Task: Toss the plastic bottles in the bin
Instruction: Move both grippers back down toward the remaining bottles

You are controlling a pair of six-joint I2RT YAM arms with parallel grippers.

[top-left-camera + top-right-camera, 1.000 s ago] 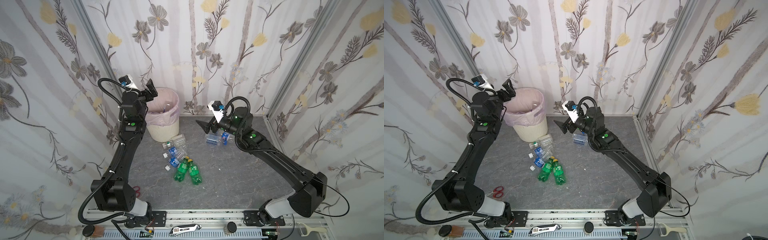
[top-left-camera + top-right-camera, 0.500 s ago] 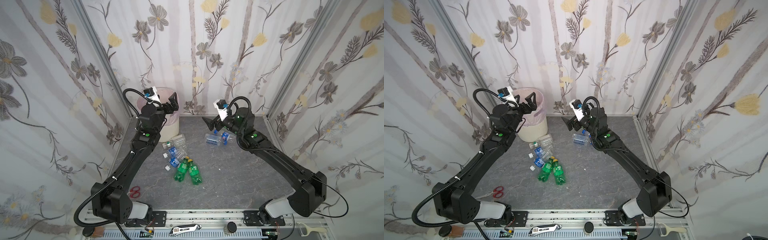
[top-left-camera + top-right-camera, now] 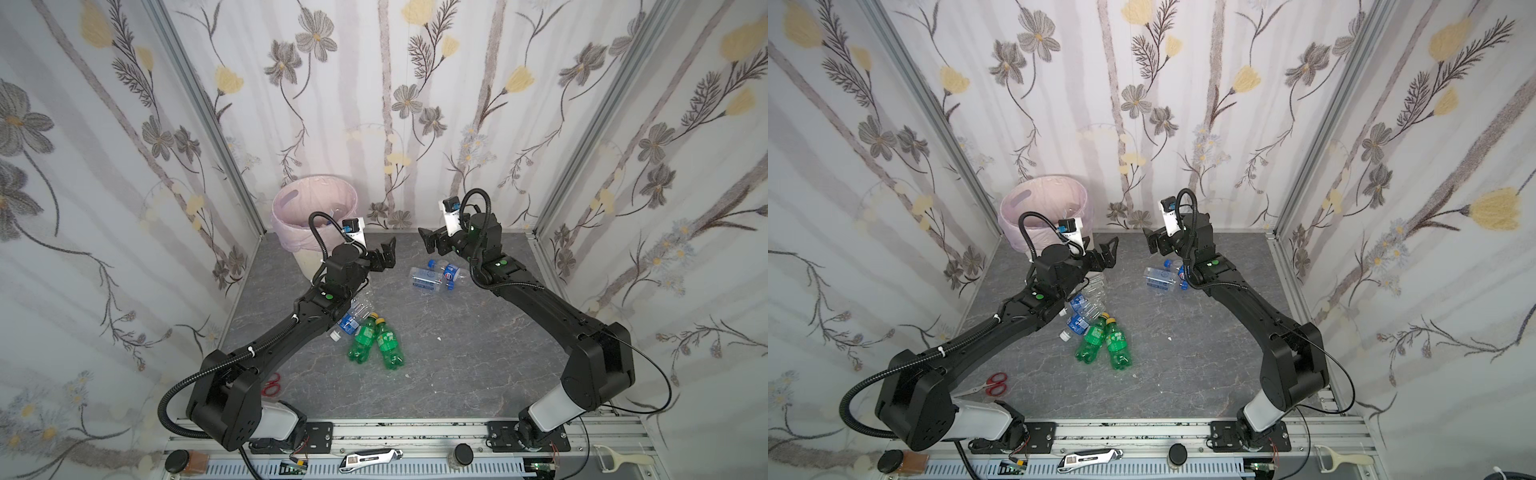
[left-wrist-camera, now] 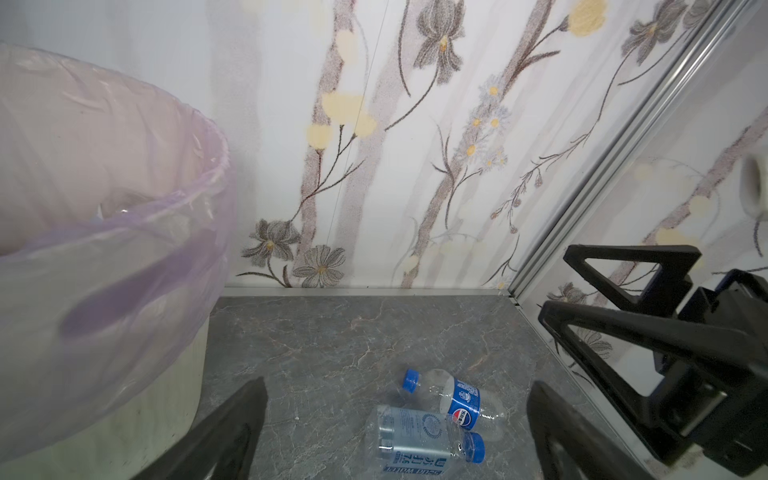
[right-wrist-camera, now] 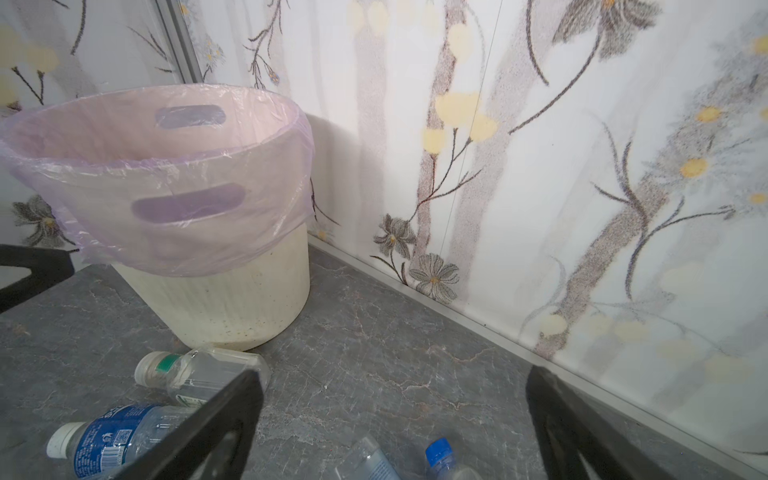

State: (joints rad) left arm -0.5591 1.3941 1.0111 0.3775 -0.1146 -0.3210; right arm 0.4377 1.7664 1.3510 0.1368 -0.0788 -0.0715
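floor point(image 3: 457, 353): grey marble-look slab, everything's sitting on it
bin point(image 3: 309, 195): cream ribbed tub with a pink liner folded over the rim, upright in the far left corner right by the wall. can't really make out what's inside
left gripper point(image 3: 385, 254): up off the floor just right of the bin, jaws spread wide, nothing in them
right gripper point(image 3: 426, 242): facing the left one across a small gap, also spread wide and empty, hanging above the clear bottles
green bottles point(image 3: 365, 338): two, lying side by side and touching, yellow caps pointing at the back wall, about mid-floor
clear bottles point(image 3: 424, 279): two on their sides, touching, blue caps, next to the right arm. one has a Pepsi label
blue-label bottles point(image 3: 1077, 323): a few, half hidden under the left forearm, between the bin and the green bottles
scissors point(image 3: 994, 384): red handles, near the left arm's base, well apart from the bottles
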